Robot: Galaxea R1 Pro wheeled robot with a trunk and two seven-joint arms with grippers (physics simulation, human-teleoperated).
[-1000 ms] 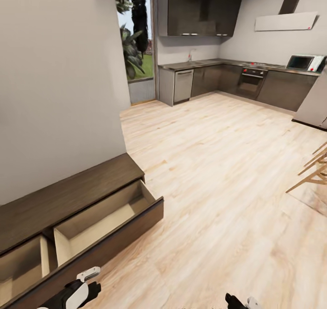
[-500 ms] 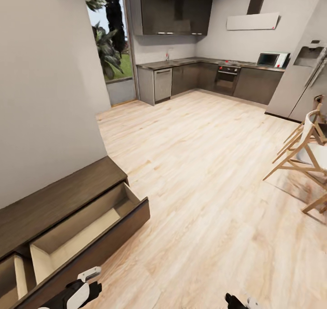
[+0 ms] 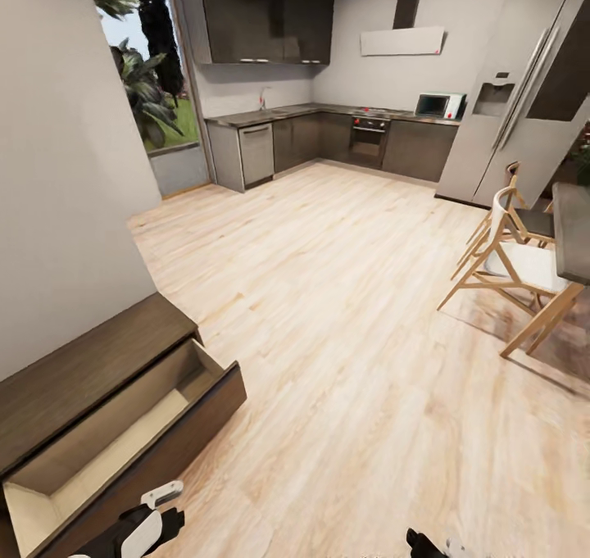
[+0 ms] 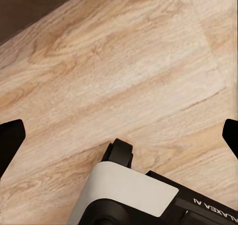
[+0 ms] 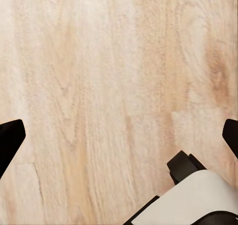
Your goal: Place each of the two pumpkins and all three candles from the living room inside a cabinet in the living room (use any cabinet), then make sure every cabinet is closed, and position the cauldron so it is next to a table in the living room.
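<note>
Beside wall: cabinet (image 3: 90, 378), drawer (image 3: 123, 435) open, empty. Both tools spread, holding nothing. Advice: keep base clear of drawer front.

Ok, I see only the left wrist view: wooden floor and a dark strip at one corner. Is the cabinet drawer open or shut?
Observer: Open. In the head view the cabinet has one drawer pulled out, and the part I can see holds nothing.
Operator: And what is ahead of the robot?
Observer: Bare wooden floor leading to a kitchen, with wooden chairs on the right.
Operator: Does the right arm carry something?
Observer: No. The right wrist view shows its jaws spread wide, with just floor between them.
</note>
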